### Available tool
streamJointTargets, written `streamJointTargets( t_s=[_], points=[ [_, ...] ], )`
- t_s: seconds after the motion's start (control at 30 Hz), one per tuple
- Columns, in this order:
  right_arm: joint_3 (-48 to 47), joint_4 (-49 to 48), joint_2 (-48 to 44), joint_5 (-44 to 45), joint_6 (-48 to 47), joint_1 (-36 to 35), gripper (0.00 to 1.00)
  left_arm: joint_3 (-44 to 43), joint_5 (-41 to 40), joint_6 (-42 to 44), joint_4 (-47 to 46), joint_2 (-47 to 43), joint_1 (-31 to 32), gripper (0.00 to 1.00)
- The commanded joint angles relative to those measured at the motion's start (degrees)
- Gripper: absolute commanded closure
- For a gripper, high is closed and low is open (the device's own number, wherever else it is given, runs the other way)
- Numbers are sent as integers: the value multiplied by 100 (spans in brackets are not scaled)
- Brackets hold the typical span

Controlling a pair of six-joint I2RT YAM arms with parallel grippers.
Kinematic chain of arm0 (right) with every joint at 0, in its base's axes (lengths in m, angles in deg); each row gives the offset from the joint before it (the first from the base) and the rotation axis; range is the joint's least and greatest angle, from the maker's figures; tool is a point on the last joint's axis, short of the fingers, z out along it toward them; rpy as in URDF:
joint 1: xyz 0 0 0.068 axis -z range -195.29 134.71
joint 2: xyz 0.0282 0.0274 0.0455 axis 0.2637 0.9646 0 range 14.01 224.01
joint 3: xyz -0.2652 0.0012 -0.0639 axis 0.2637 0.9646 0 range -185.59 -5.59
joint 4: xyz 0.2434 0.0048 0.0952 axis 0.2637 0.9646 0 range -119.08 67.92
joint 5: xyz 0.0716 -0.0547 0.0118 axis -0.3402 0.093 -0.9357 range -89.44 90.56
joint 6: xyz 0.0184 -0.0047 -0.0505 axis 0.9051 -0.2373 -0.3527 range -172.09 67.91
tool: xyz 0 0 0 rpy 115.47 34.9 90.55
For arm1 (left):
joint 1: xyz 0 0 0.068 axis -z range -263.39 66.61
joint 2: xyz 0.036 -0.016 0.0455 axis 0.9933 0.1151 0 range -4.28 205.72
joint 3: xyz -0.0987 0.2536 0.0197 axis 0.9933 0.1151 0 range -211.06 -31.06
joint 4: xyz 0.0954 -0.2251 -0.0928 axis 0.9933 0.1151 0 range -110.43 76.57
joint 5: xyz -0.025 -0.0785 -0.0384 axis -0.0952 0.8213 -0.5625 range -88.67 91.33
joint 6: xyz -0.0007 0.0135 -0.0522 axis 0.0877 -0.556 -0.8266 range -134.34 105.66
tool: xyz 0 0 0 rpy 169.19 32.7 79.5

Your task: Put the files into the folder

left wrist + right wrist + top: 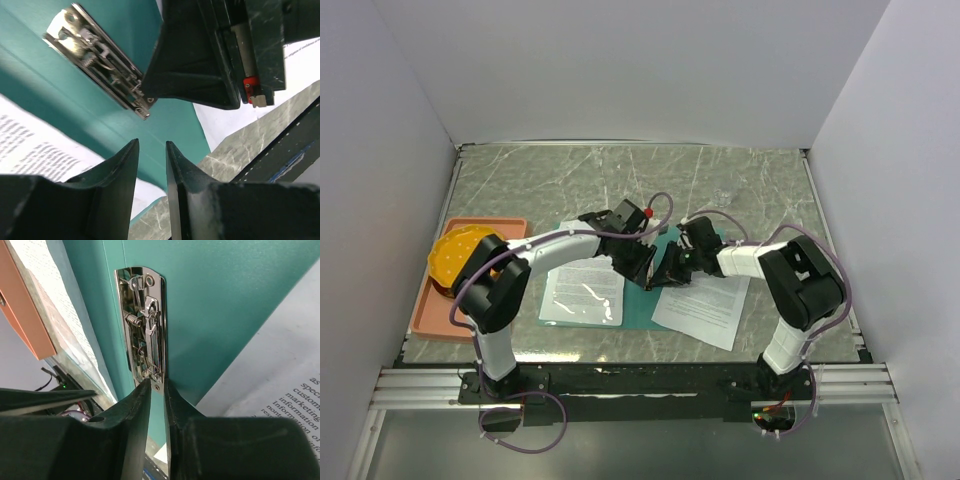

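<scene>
Folder [642,300] lies open mid-table on the marble top [750,180]; it's thin, glossy teal plastic, floppy and slick, so I'd work it at the stiff spine. Files [705,310], light limp printed sheets, rest on it; I'd pinch an edge. Metal clip [146,335] is sprung chrome. My right gripper [157,387] pinches the clip's end; left gripper [152,150] hovers with its jaws slightly parted, empty.

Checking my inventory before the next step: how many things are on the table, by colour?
White printed sheets: 2, both on the folder
Teal folder: 1
Salmon-orange tray: 1
Yellow thing in the tray: 1
Clear glass: 1
Total: 6
</scene>
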Motion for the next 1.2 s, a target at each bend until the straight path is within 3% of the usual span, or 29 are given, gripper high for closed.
streamJointTargets(
  t_s=[0.0,0.77,1.17],
  points=[
    [-144,-185,122,261,76,-132,76,198,-2,-162,-392,63,43,65],
    [-20,148,254,1658,340,-633,95,349,-644,31,-190,-33,-123,71],
    [-81,580,245,2151,314,-923,98,551,-687,469,442,-886,-264,63]
  ],
)
